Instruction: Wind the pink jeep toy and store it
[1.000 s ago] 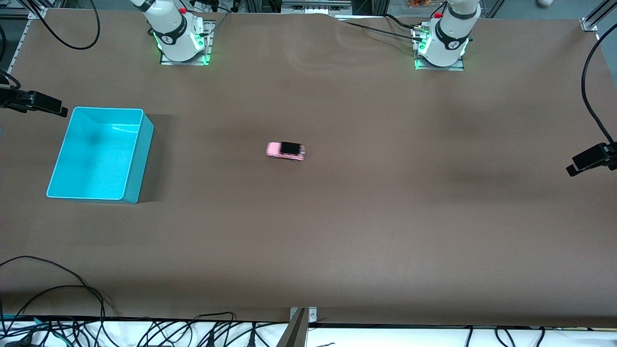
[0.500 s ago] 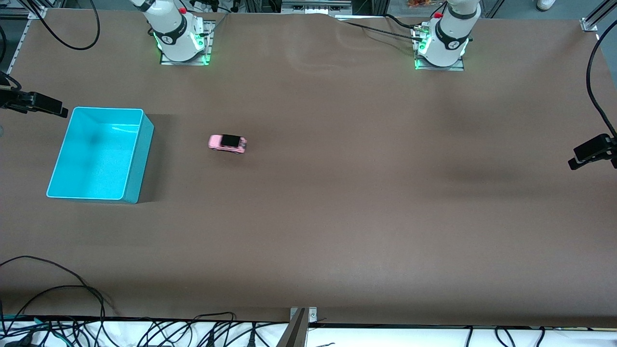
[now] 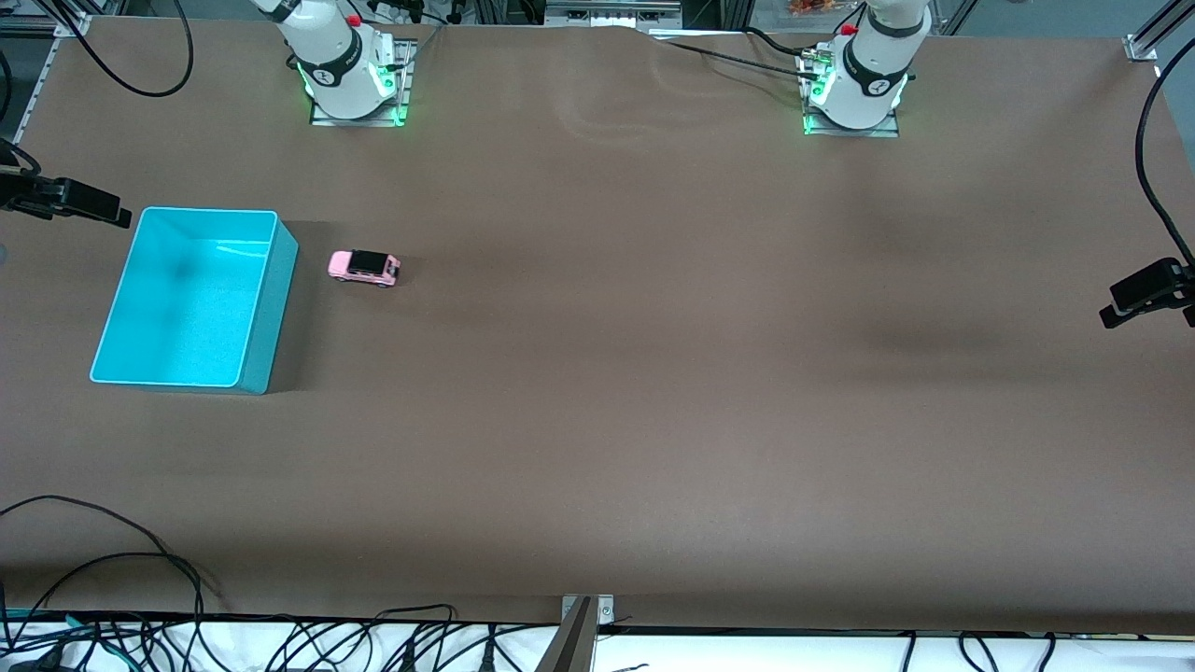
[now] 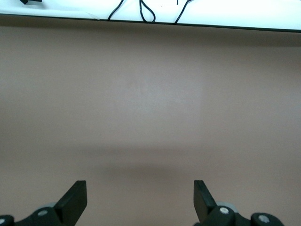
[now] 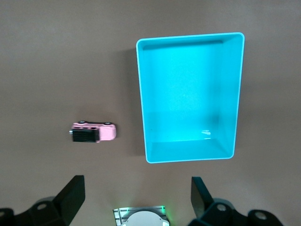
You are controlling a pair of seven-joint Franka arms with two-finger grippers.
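Note:
The pink jeep toy (image 3: 364,268) stands on its wheels on the brown table, a short gap from the turquoise bin (image 3: 273,313), on the side toward the left arm's end. Its pink nose points at the bin. The right wrist view shows the jeep (image 5: 94,132) beside the empty bin (image 5: 190,37) from high above. My right gripper (image 5: 136,195) is open with nothing between its fingers, up over the table by its own base. My left gripper (image 4: 139,200) is open over bare table and holds nothing. Both grippers show in the front view.
The right arm's base (image 3: 350,79) and the left arm's base (image 3: 854,89) stand along the table's edge farthest from the front camera. Black grippers jut in at both ends. Cables (image 3: 140,597) lie along the nearest edge.
The jeep has rolled by itself from the middle of the table toward the bin and now sits just short of it. Neither arm has visibly moved.

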